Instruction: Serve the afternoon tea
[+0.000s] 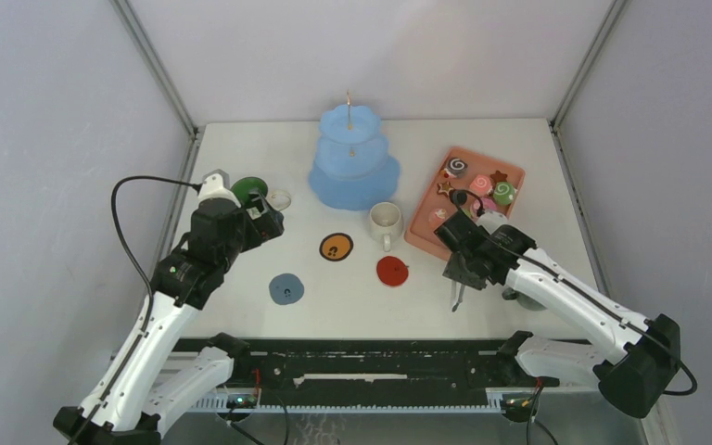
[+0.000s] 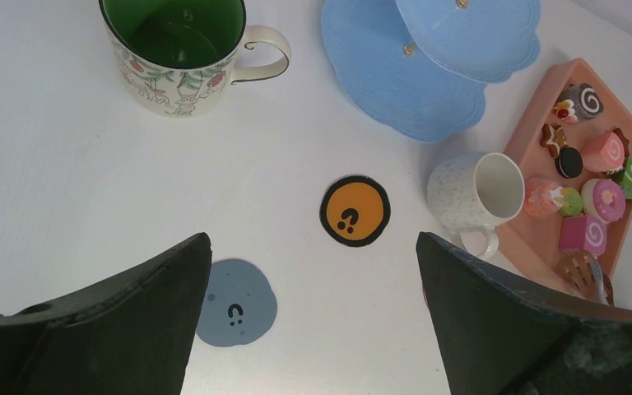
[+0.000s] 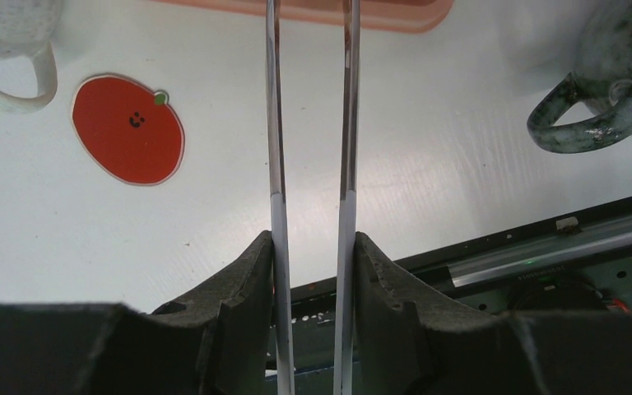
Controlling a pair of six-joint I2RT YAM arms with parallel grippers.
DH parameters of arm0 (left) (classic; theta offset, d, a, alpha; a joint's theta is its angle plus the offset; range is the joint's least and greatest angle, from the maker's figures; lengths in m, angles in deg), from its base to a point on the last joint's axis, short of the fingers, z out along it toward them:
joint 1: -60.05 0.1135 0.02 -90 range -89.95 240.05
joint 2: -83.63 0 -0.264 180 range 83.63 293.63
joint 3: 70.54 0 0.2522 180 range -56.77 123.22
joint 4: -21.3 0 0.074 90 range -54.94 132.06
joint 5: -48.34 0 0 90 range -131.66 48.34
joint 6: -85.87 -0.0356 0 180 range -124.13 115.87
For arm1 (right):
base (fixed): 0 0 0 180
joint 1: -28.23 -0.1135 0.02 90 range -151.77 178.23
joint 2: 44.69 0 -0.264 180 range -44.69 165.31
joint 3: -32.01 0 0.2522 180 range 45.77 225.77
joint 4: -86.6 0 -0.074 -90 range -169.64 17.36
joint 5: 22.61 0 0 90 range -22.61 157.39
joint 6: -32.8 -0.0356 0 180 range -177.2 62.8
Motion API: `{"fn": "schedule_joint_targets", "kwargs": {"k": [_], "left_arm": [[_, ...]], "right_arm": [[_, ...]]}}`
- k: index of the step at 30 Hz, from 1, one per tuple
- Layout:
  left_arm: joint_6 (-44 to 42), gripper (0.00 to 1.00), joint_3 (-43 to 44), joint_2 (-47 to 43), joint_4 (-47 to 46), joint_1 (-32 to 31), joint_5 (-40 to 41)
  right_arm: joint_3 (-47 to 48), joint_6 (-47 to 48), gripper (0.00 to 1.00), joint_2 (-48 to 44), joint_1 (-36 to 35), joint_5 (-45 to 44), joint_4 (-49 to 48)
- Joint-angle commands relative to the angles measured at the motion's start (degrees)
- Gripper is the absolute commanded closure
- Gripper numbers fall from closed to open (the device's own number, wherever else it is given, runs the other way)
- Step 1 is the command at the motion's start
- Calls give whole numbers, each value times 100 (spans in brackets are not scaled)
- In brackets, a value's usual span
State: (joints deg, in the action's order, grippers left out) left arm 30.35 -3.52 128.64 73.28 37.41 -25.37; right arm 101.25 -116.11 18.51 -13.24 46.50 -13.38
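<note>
My left gripper (image 1: 267, 222) is open and empty (image 2: 313, 243), above the table near the green mug (image 1: 248, 190) (image 2: 183, 45). My right gripper (image 1: 461, 267) (image 3: 311, 243) is shut on metal tongs (image 1: 457, 295) (image 3: 276, 123), whose two blades stay apart; their tips run out of the wrist view past the tray edge. Small pastries (image 1: 480, 185) (image 2: 588, 177) lie on the salmon-pink tray (image 1: 424, 230) (image 2: 528, 122). The cream mug (image 1: 385, 222) (image 2: 473, 193) stands beside the tray. The grey mug (image 3: 617, 74) stands right of the tongs, mostly hidden under my right arm in the top view.
A blue tiered stand (image 1: 352, 162) (image 2: 428, 58) stands at the back centre. Three flat coasters lie on the table: orange (image 1: 336, 247) (image 2: 355, 211), blue-grey (image 1: 286, 288) (image 2: 234, 302) and red (image 1: 392, 271) (image 3: 129, 129). A black rail (image 1: 362, 357) runs along the near edge.
</note>
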Motion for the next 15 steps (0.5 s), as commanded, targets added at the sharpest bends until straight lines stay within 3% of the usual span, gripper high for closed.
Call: {"fn": "schedule_joint_targets", "kwargs": {"k": [1, 15], "left_arm": [[-116, 1, 92, 6, -176, 43, -30], [-98, 1, 3, -97, -156, 41, 15]], "right_arm": [[68, -11, 56, 69, 81, -339, -225], [50, 164, 52, 268, 198, -369, -728]]}}
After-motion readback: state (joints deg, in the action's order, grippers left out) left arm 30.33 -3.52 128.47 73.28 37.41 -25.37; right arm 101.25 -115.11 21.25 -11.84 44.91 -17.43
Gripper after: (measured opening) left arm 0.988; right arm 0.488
